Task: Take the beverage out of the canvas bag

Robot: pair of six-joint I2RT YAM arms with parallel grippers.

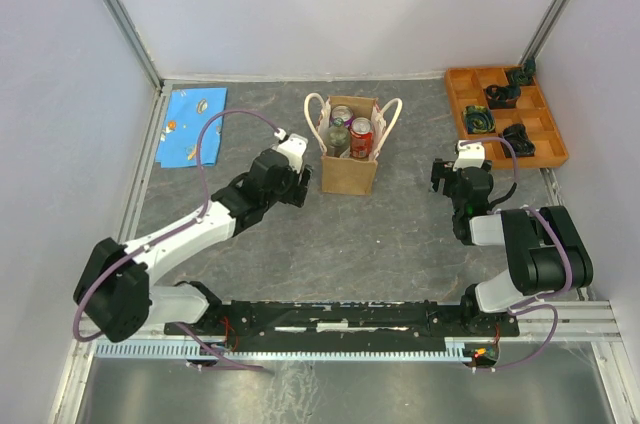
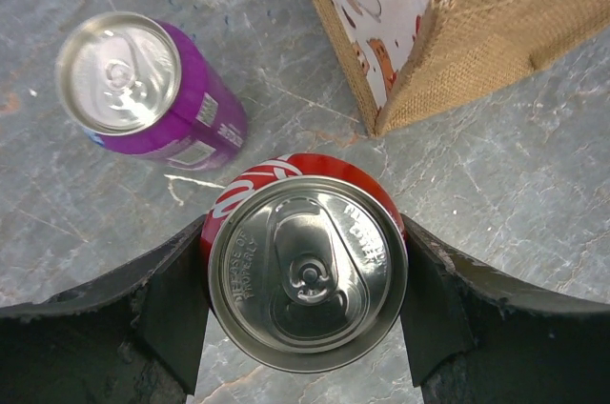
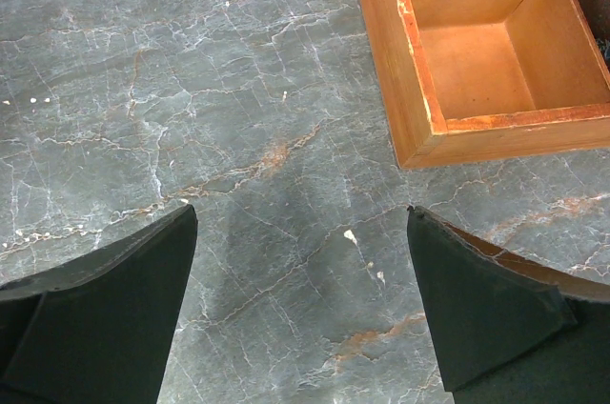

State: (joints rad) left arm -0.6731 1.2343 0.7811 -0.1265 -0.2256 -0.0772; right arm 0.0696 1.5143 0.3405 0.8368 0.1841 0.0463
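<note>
Just left of the bag (image 1: 349,170), at its 9 o'clock, we have the left fingers (image 2: 181,290) pressed against both sides of a red can (image 2: 307,271), spread only as far as the can's width. We cannot tell whether that can stands on the table (image 2: 496,194) or hangs above it. It is outside the bag either way. At its 10 o'clock a purple can (image 2: 143,90) stands upright on the table, apart from it. At 1 o'clock we catch the bag's near corner, close but not touching. The bag sits upright mid-table with other cans (image 1: 340,139) inside, a red one among them. Over at 3 o'clock the right fingers (image 3: 124,299) gape wide, nothing between them, above the table, with the tray (image 3: 400,70) corner at their 1 o'clock.
</note>
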